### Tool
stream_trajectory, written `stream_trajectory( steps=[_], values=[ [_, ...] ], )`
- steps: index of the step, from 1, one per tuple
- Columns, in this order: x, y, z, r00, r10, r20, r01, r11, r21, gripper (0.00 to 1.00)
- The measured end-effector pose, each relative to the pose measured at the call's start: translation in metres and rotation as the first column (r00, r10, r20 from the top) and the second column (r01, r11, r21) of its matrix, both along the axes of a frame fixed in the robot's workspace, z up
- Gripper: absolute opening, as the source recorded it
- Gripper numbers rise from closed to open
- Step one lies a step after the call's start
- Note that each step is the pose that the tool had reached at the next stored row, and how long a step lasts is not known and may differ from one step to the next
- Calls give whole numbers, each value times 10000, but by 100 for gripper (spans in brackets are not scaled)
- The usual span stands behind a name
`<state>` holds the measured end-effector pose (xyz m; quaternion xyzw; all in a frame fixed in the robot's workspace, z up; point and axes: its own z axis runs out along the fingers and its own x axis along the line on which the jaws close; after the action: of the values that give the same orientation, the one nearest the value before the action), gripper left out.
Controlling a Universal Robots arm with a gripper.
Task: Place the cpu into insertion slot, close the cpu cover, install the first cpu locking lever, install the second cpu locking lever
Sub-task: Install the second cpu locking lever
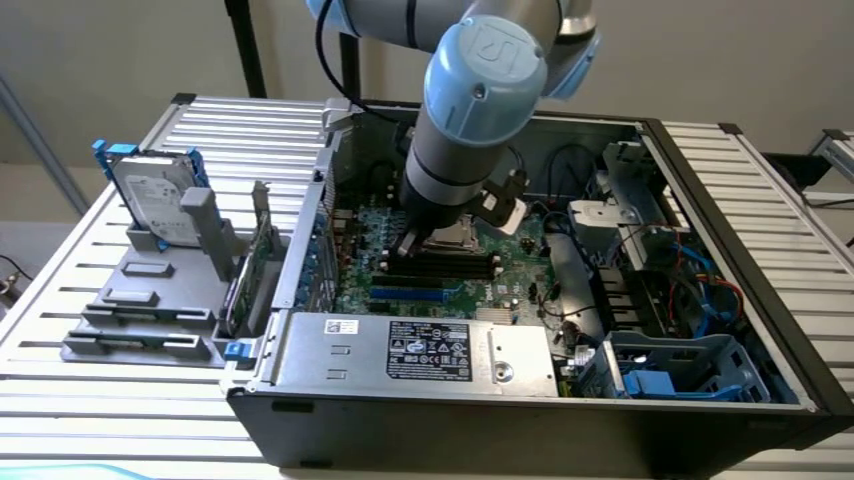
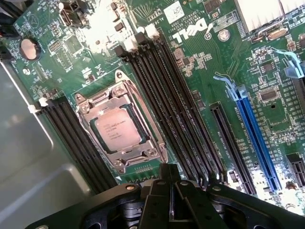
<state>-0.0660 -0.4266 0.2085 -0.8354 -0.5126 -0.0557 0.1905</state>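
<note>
The cpu (image 2: 117, 130), a pale silver square chip, lies flat in the insertion slot (image 2: 142, 153) on the green board. The cpu cover (image 2: 90, 108), a silvery metal frame, lies down around it, and the chip's face shows through the cut-out. My gripper (image 2: 169, 174) hangs above the board just beside the socket's corner, fingers together, holding nothing. In the exterior view the grey and blue arm reaches down into the open computer case, and the gripper (image 1: 416, 245) is low over the board next to the socket (image 1: 461, 236).
Long black memory slots (image 2: 164, 95) flank the socket on both sides. A blue expansion slot (image 2: 252, 129) and a coin battery (image 2: 29, 48) sit farther off. The power supply (image 1: 414, 350), cables and a blue drive cage (image 1: 681, 365) crowd the case. A hard drive (image 1: 154, 200) stands outside on a grey rack.
</note>
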Motion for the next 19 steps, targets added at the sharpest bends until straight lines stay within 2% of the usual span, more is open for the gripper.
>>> stream_trajectory(
  steps=[11, 19],
  values=[
    [-22, 54, -130, 10000, -2, 31, 2, 10000, 0, 11],
    [-30, 101, -168, 10000, -1, 31, 1, 10000, -13, 11]
  ],
)
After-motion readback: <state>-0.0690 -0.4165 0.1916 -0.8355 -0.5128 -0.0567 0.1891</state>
